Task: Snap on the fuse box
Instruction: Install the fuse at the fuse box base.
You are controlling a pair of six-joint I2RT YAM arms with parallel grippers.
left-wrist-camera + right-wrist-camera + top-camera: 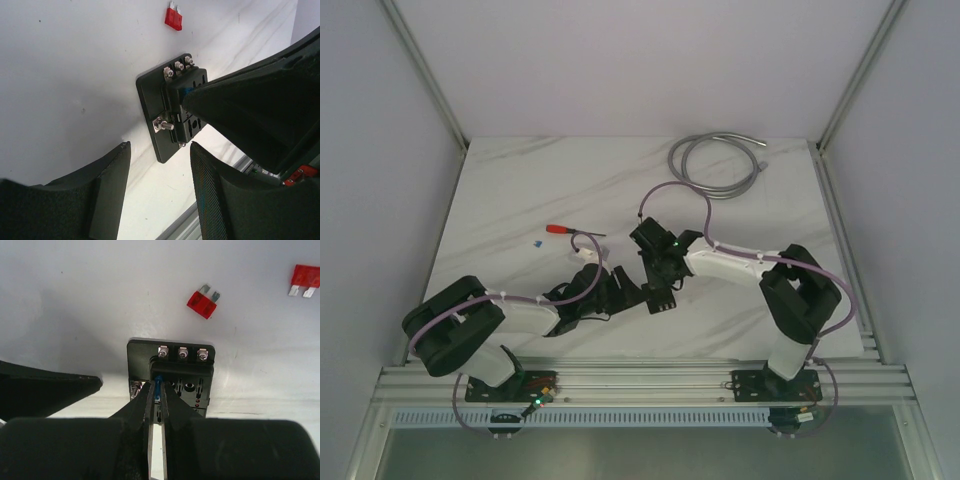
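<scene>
Fuse box [187,371]: one; red fuses [202,304]: two.

The fuse box [187,372] is matte black, with three silver screw heads [182,354] along its edge farthest from the jaws. A sliver of blue fuse [158,381] shows between the black fingers of the right gripper [157,390]. Just beyond the jaws lies a red fuse [202,303], and a second red fuse [305,277] lies farther right. The table [520,190] is white with faint grey marble veining. The left gripper [160,185] is black too.
</scene>
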